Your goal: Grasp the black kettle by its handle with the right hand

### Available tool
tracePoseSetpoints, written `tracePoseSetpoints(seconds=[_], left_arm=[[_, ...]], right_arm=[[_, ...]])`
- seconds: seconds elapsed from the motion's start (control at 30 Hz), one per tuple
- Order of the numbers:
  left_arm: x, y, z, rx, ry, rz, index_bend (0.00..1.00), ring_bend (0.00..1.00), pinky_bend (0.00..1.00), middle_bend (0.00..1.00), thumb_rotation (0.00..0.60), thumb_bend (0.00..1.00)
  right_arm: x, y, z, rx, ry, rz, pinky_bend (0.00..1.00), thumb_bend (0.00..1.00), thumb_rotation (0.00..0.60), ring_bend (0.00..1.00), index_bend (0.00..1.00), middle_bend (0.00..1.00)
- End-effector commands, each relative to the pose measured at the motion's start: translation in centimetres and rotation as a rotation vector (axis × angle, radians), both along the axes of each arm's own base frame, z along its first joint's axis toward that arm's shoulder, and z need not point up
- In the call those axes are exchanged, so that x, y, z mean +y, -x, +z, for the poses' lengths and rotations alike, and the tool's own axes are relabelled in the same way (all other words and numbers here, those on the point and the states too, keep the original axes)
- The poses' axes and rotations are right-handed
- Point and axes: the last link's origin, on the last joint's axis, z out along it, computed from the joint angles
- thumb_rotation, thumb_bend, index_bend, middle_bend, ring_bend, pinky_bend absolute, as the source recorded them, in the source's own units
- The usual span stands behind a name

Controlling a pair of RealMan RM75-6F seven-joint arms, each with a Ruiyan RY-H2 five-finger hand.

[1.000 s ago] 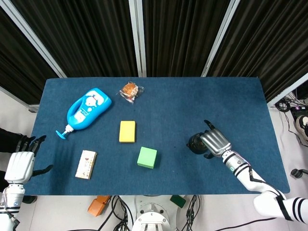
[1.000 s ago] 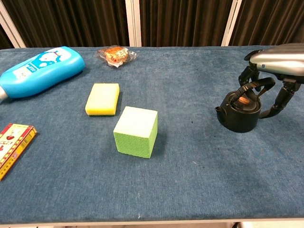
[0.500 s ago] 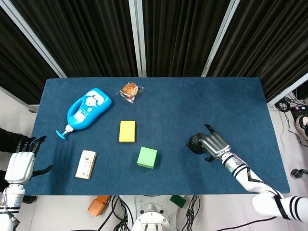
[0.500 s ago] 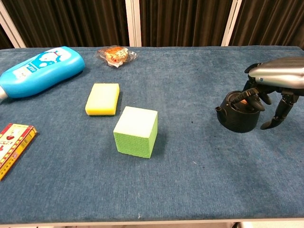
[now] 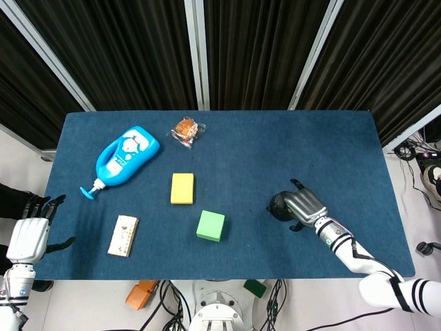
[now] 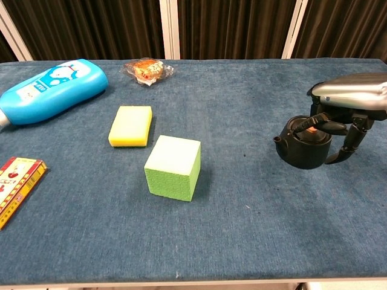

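Robot hand (image 6: 349, 103) over black kettle (image 6: 304, 147)

No readable text anywhere. Blue bottle (image 6: 53, 89) near counter (image 6: 242, 229) far-left corner has a white label with a cartoon figure and small print, too blurred to read. Flat printed box (image 6: 18, 186) by the left edge, toward the near side, shows red and yellow markings, illegible. Snack packet (image 6: 147, 69) by the far edge: no legible print.

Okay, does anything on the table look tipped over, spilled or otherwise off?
Only the blue bottle, which lies on its side at the far left. No spill shows. The black kettle stands upright under the right hand.
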Motion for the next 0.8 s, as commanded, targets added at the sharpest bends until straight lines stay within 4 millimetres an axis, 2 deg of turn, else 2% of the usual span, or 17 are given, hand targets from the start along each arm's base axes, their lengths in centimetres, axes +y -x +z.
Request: tracePoseSetpoints(seconds=[0.03, 0.1, 0.17, 0.37, 0.5, 0.6, 0.67, 0.73, 0.8], left_arm=[[0.0, 0.0, 0.0, 0.0, 0.0, -0.001, 0.13, 0.13, 0.0, 0.22, 0.6, 0.02], [0.1, -0.1, 0.0, 0.001, -0.001, -0.002, 0.13, 0.13, 0.0, 0.22, 0.6, 0.02], [0.0, -0.1, 0.0, 0.0, -0.001, -0.003, 0.13, 0.13, 0.0, 0.22, 0.6, 0.02], [0.0, -0.2, 0.0, 0.0, 0.002, -0.005, 0.13, 0.13, 0.0, 0.22, 0.6, 0.02], [0.0, -0.3, 0.1, 0.002, -0.001, -0.005, 0.13, 0.13, 0.0, 0.22, 0.6, 0.02], [0.0, -0.3, 0.2, 0.004, -0.004, -0.007, 0.13, 0.13, 0.0, 0.22, 0.6, 0.02], [-0.1, -0.3, 0.2, 0.004, -0.005, -0.008, 0.13, 0.13, 0.0, 0.22, 0.6, 0.02], [0.0, -0.4, 0.3, 0.005, -0.006, -0.008, 0.13, 0.13, 0.0, 0.22, 0.6, 0.02], [-0.1, -0.4, 0.2, 0.005, -0.005, -0.008, 0.13, 0.13, 0.0, 0.22, 0.6, 0.02]], right_arm=[[-0.2, -0.2, 0.0, -0.027, -0.001, -0.007, 0.19, 0.01, 0.452, 1.0, 1.0, 0.97], [-0.4, -0.3, 0.1, -0.046, 0.002, -0.007, 0.19, 0.0, 0.34, 1.0, 1.0, 0.99], [-0.5, -0.4, 0.2, -0.057, 0.005, -0.004, 0.19, 0.0, 0.263, 1.0, 1.0, 1.0], [-0.9, -0.4, 0.6, -0.091, 0.012, -0.003, 0.19, 0.0, 0.189, 1.0, 1.0, 1.0], [-1.0, -0.7, 1.4, -0.138, 0.033, 0.003, 0.2, 0.0, 0.177, 1.0, 1.0, 1.0], [-1.0, -1.0, 2.3, -0.166, 0.073, 0.03, 0.26, 0.0, 0.174, 1.0, 1.0, 1.0], [-0.7, -1.4, 2.9, -0.196, 0.091, 0.045, 0.29, 0.0, 0.196, 1.0, 1.0, 1.0], [-0.4, -1.6, 3.5, -0.221, 0.108, 0.063, 0.31, 0.08, 0.236, 1.0, 1.0, 1.0], [-0.1, -1.4, 3.8, -0.229, 0.123, 0.076, 0.33, 0.27, 0.276, 1.0, 1.0, 1.0]])
